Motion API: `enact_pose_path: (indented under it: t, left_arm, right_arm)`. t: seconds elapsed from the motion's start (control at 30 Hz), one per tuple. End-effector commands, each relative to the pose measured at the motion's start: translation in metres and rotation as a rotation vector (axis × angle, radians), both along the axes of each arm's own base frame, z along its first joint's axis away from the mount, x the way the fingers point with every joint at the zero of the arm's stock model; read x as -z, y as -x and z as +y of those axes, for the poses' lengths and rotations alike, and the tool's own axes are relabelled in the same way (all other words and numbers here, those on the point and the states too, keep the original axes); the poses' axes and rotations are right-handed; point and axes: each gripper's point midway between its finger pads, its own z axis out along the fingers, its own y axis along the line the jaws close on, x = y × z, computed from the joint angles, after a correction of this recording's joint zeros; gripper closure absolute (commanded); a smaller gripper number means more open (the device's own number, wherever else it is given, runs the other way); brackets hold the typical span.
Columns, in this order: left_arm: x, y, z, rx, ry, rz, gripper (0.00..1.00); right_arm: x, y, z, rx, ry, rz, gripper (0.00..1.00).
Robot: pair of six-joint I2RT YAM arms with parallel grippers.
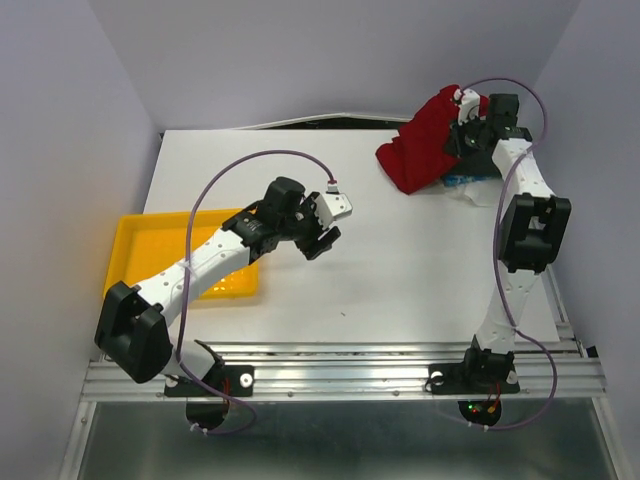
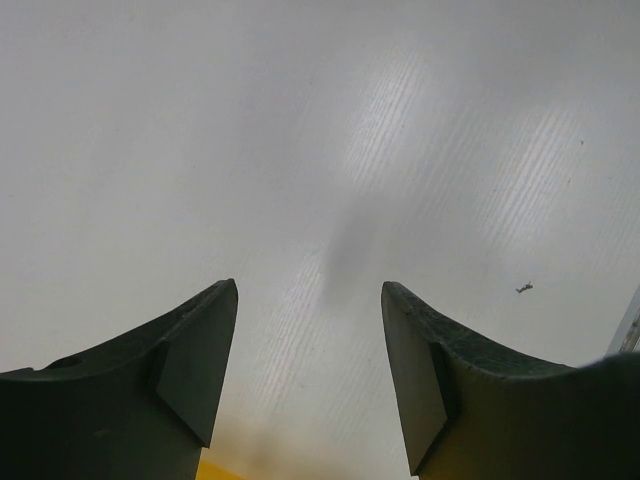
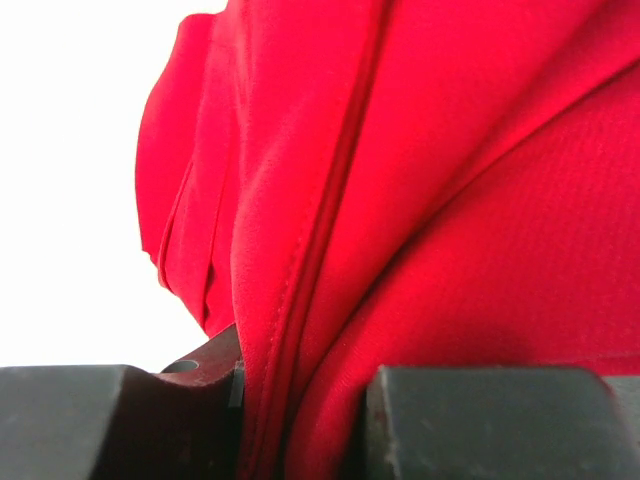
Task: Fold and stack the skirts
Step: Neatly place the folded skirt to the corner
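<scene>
The deep red skirt (image 1: pixel 418 150) hangs bunched at the far right of the table, lifted by my right gripper (image 1: pixel 462 128). In the right wrist view the red cloth (image 3: pixel 400 200) fills the frame and runs down between the two fingers, which are shut on it. A bit of blue floral skirt (image 1: pixel 462 182) shows under the red one on the table. The dark grey skirt shows there too. My left gripper (image 1: pixel 322 235) hovers over the bare table near the middle, open and empty; its fingers (image 2: pixel 190 350) stand wide apart above the white surface.
A yellow plastic tray (image 1: pixel 140 240) lies at the left, partly under my left arm. White walls close in on the table at the back and both sides. A small dark speck (image 2: pixel 523 288) lies on the table.
</scene>
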Motion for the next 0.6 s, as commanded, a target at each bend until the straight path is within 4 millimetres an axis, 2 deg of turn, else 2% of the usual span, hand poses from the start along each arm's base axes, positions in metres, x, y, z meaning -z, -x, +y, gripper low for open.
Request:
enact_pose_path:
  t: [0.0,0.03,0.07,0.1,0.23,0.3,0.33,0.43,0.57]
  left_arm:
    - [-0.012,0.002,-0.002,0.013,0.038,-0.014,0.29]
    - [-0.012,0.003,-0.002,0.015,0.037,-0.011,0.29]
    - [-0.012,0.001,-0.003,0.014,0.037,-0.011,0.29]
    - [-0.012,0.001,-0.003,0.015,0.035,-0.011,0.29]
    - [-0.010,0.000,-0.007,0.023,0.036,0.002,0.29]
    - [-0.008,-0.001,-0.008,0.024,0.033,0.008,0.29]
    - [-0.008,-0.002,-0.009,0.024,0.033,0.010,0.29]
    - [-0.009,-0.003,-0.010,0.023,0.033,0.012,0.30]
    - [-0.010,-0.001,-0.005,0.021,0.028,0.003,0.30]
  right_arm:
    - [-0.081,-0.015,-0.015,-0.008,-0.015,-0.196,0.99]
    - [-0.085,-0.015,-0.021,0.003,-0.018,-0.203,0.99]
    - [-0.090,-0.014,-0.018,-0.006,-0.036,-0.207,0.99]
    - [-0.101,-0.015,-0.024,0.002,-0.042,-0.229,0.99]
    - [-0.124,-0.012,-0.017,-0.026,-0.107,-0.251,0.99]
    - [-0.126,-0.012,-0.012,-0.027,-0.154,-0.235,0.99]
    - [-0.133,-0.013,-0.010,-0.032,-0.170,-0.245,0.99]
    - [-0.136,-0.020,-0.012,-0.012,-0.188,-0.248,0.99]
    - [-0.141,-0.027,-0.034,0.026,-0.175,-0.272,0.99]
